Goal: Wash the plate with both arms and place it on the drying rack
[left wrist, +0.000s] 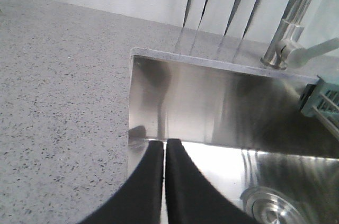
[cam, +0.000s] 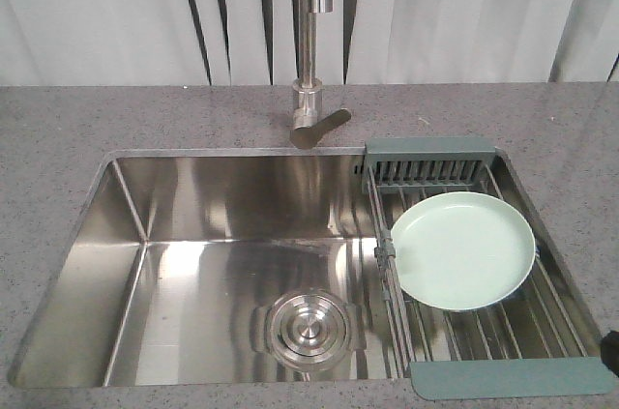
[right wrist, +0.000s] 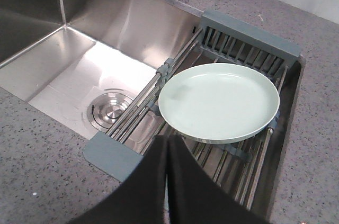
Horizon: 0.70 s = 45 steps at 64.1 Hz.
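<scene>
The round, smooth green plate [cam: 463,249] lay flat on the steel rod rack [cam: 513,377] at right. Both black grippers [left wrist: 164,147] [right wrist: 167,142] were pinched together.

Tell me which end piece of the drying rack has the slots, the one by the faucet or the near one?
The end piece by the faucet: upright slots run along it. The near end piece of the drying rack is a plain flat slab.

Bright, even light fills all views, with strong glare on the steel sink [cam: 193,235] floor. Near black gripper fingers [left wrist: 153,181] are softly blurred; the faucet [left wrist: 288,38] looks slightly hazy.
</scene>
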Motion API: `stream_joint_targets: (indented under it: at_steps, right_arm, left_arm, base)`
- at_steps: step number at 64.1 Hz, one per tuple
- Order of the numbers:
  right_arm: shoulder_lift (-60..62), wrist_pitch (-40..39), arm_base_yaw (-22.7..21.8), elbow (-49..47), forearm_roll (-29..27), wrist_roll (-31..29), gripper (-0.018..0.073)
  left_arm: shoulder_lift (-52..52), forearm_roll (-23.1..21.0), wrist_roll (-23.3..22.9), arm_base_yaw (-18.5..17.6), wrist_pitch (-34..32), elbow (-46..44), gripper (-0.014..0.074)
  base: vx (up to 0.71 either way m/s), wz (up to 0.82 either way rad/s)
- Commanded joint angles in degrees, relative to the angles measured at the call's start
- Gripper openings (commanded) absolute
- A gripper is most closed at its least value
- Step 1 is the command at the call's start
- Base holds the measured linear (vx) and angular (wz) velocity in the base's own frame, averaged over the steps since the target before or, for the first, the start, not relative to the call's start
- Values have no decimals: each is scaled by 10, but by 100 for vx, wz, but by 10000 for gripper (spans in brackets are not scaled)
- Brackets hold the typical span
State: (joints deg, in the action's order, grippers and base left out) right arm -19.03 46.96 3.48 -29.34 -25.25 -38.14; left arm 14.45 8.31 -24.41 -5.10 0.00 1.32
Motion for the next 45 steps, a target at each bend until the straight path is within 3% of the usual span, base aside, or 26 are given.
stream_joint_targets:
  at_steps: [1, 16, 21, 45]
  right_arm:
    - [-4, -32, -2, -15, -13, -1, -4]
    - [-4, -32, -2, -15, -13, -1, -4]
    - [-4, -30, -2, -15, -13, -1, -4]
    - [-4, -24, -2, -15, -13, -1, -4]
  left_arm:
    - [-25, 1, 43, 0, -26, 17, -6]
    - [-163, -31, 131, 0, 24, 17, -6]
    - [-158, -29, 153, 0, 28, 17, -6]
    - [-160, -40, 156, 0, 31, 17, -6]
  base:
    - [0, 0]
    - [0, 0]
    - [0, 0]
    - [0, 0]
